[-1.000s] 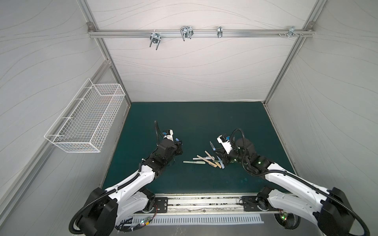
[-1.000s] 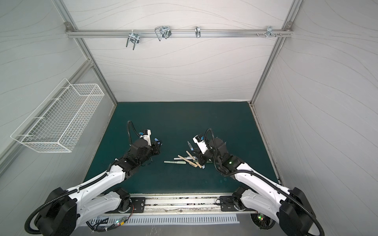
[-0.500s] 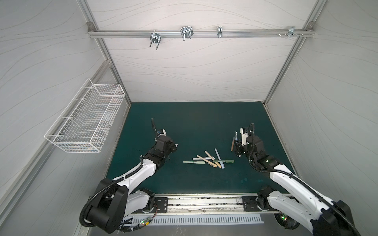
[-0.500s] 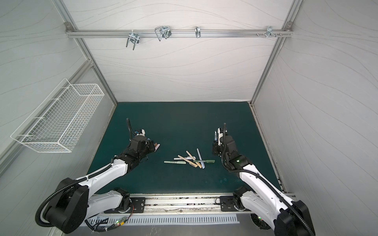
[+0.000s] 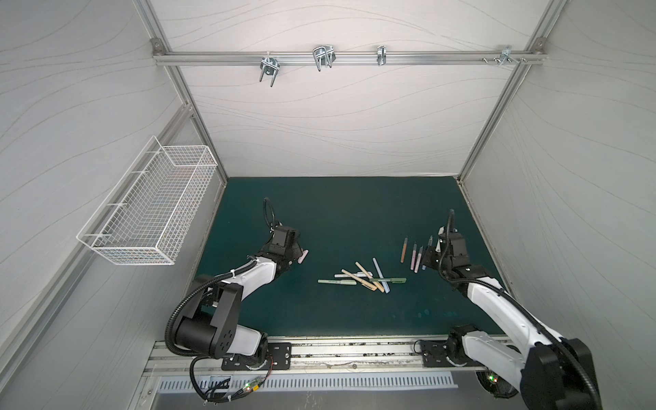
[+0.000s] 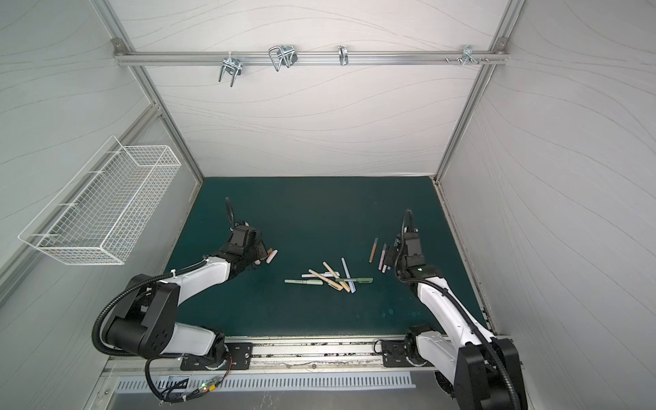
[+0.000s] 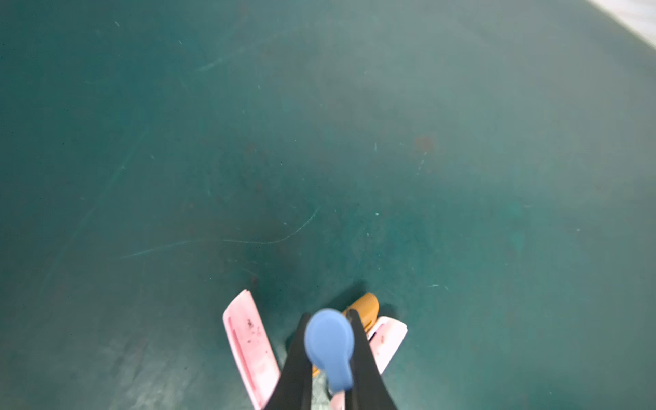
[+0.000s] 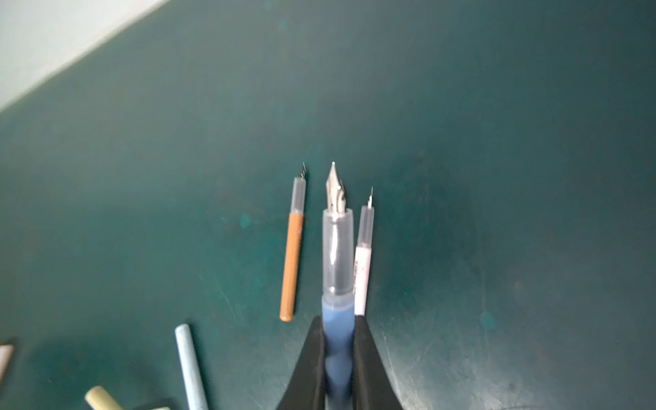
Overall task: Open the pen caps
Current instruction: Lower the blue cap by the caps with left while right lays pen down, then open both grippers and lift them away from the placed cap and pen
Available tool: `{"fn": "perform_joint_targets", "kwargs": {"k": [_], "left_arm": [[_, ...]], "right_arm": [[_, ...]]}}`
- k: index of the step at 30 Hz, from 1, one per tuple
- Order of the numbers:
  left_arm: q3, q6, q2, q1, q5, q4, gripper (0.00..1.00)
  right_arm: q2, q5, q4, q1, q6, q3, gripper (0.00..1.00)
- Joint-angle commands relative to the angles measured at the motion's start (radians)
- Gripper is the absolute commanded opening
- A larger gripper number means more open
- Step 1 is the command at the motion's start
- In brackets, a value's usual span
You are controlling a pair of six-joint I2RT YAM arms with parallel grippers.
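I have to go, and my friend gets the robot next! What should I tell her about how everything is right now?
Left gripper: shut on the blue cap.
Right gripper: shut on the blue pen, its nib bare.
Done: the orange pen and two pink pens lie uncapped on the mat beside the right gripper. Two pink caps and an orange cap lie by the left gripper.
Left: set down the blue pen and blue cap, then open the pile of pens in the middle of the mat, which look still capped.
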Motion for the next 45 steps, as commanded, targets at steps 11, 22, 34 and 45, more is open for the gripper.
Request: {"fn": "perform_joint_targets", "kwargs": {"k": [11, 22, 34, 45], "left_arm": [[0.104, 0.009, 0.083, 0.006, -0.022, -0.121, 0.04], [0.113, 0.010, 0.094, 0.006, 0.014, -0.124, 0.23], [0.032, 0.027, -0.057, 0.002, 0.053, -0.035, 0.39], [-0.091, 0.085, -0.357, -0.144, 0.157, 0.088, 0.49]], "right_arm": [[0.182, -0.014, -0.029, -0.040, 0.033, 0.036, 0.00], [0.275, -0.086, -0.009, -0.095, 0.051, 0.046, 0.07], [0.284, -0.098, 0.005, -0.124, 0.057, 0.037, 0.22], [-0.039, -0.111, 0.022, -0.122, 0.009, -0.044, 0.35]]}}
